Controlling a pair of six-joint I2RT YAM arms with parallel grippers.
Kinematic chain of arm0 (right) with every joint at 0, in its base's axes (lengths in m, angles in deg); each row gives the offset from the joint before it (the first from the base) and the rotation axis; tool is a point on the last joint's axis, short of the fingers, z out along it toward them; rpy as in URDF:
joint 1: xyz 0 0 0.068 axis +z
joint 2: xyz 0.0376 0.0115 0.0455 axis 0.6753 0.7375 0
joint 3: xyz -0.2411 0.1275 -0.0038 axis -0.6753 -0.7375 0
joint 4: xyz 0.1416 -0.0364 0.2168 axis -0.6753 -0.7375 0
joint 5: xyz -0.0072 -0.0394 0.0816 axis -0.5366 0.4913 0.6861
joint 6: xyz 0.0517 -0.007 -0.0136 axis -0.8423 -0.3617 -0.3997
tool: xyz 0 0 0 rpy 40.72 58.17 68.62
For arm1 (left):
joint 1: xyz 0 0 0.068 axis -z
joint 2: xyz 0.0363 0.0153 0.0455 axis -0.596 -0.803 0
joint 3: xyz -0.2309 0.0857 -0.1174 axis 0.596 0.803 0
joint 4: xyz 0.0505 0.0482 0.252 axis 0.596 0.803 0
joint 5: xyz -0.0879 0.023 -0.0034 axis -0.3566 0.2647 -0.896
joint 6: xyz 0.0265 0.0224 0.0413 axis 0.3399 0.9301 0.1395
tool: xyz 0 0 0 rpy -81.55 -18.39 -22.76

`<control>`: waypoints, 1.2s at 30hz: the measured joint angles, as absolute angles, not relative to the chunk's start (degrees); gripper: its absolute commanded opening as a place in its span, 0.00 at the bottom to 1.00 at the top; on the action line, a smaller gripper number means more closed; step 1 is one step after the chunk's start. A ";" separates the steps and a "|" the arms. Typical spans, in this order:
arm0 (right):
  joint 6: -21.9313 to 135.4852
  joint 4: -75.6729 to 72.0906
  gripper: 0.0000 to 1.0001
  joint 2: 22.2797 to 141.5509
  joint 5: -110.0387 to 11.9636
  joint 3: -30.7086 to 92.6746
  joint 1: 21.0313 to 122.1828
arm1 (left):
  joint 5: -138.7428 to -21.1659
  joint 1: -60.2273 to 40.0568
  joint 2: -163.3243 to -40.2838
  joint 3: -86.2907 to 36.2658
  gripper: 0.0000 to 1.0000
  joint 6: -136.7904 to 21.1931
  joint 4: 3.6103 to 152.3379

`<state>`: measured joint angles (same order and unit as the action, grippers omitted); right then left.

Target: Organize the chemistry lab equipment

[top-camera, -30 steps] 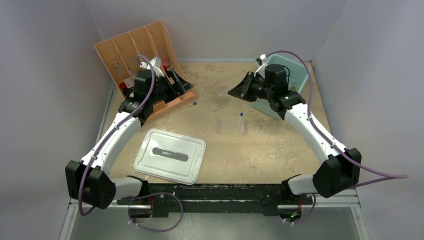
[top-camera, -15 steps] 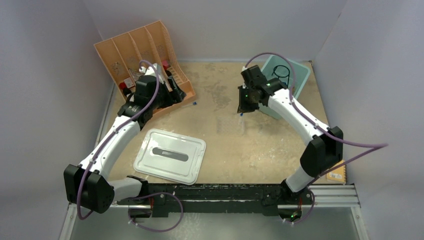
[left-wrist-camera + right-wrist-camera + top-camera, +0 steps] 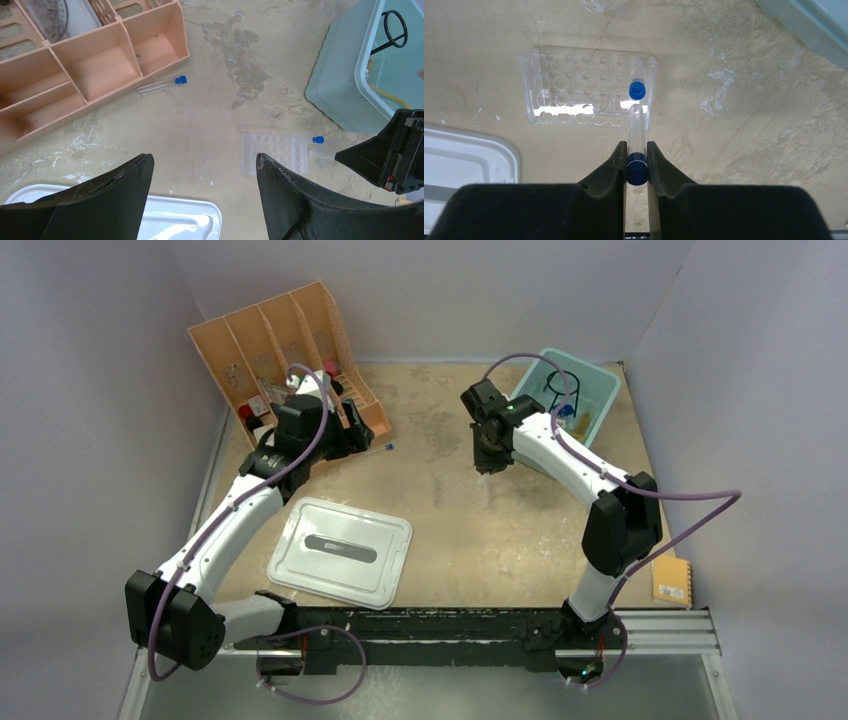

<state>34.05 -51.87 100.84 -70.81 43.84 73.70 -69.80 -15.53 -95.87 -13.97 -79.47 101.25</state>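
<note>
Two arms: mine, bolted at the near table edge, both reaching away.
Lid: pale grey, lying flat on the table by my left arm.
Left gripper: spread wide, holding nothing.
Right gripper: clenched on a blue-capped tube at its cap end, with the clear end pointing at the clear tube rack.
Clear tube rack: mid-table, with one capped tube sitting in a hole at one end.
Loose tube: lying just beside the peach organizer.
Far right: teal bin holding a black wire ring.
</note>
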 measured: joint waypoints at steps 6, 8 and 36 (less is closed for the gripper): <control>33.44 -49.84 0.01 101.34 -71.25 43.81 73.70 | -68.88 -14.74 -95.91 -13.97 0.73 -78.95 102.01; 33.29 -49.55 0.01 102.15 -71.27 43.84 73.70 | -68.49 -14.48 -95.91 -13.97 0.73 -78.40 102.14; 32.48 -49.58 0.23 108.51 -71.18 44.27 73.70 | -67.79 -14.00 -96.42 -13.97 0.73 -78.08 102.14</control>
<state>32.48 -49.58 108.51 -71.18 44.27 73.70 -67.79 -14.00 -96.42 -13.97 -78.08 102.14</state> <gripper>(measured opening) 0.212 0.732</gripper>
